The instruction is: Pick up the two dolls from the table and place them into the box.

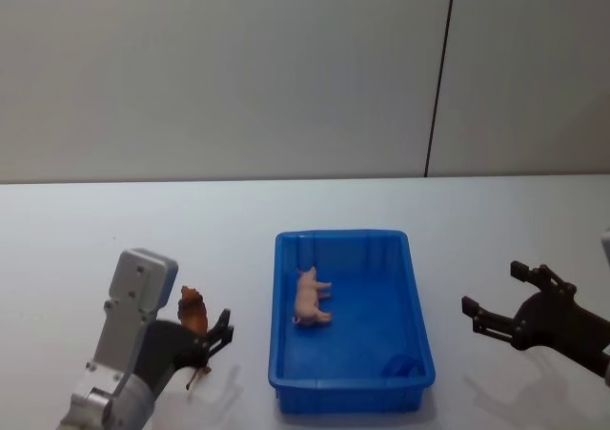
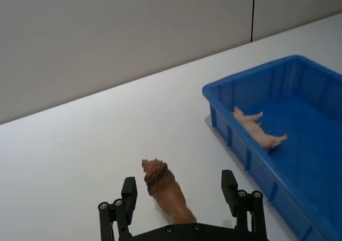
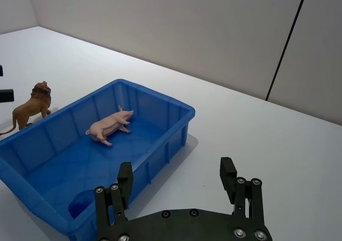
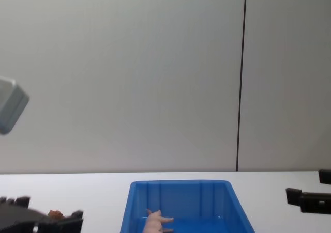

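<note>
left gripper [image 2: 181,190] was wide open, holding nothing, the brown doll [image 2: 165,190] between its fingers, long axis along the reach | pink doll [image 1: 310,298] lay on its side inside the box [image 1: 419,330] | right gripper [image 1: 500,301] was open and empty, right of box | left arm clearly nearer

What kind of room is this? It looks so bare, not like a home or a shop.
Probably a robot test lab. A plain white table stands before blank grey wall panels. On it are a blue box holding a pink pig doll, a brown lion doll, and two black end effectors.
</note>
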{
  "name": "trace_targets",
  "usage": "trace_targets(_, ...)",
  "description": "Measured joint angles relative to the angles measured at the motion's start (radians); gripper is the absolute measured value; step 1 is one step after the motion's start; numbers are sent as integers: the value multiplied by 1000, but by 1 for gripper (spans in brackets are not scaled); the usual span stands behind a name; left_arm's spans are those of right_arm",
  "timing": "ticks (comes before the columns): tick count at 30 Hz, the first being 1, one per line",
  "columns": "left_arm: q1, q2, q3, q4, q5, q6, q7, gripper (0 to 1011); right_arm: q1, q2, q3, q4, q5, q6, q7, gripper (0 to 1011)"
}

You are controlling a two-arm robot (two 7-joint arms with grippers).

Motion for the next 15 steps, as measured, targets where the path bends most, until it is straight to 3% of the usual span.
trace_targets(8, 5, 3, -10, 47, -24, 15, -17, 1001, -1, 1, 0, 0, 0, 0, 0, 1001)
trace_targets(15, -19, -16, -16, 114, -28, 17, -59, 1001, -1, 1, 0, 0, 0, 0, 0, 1001)
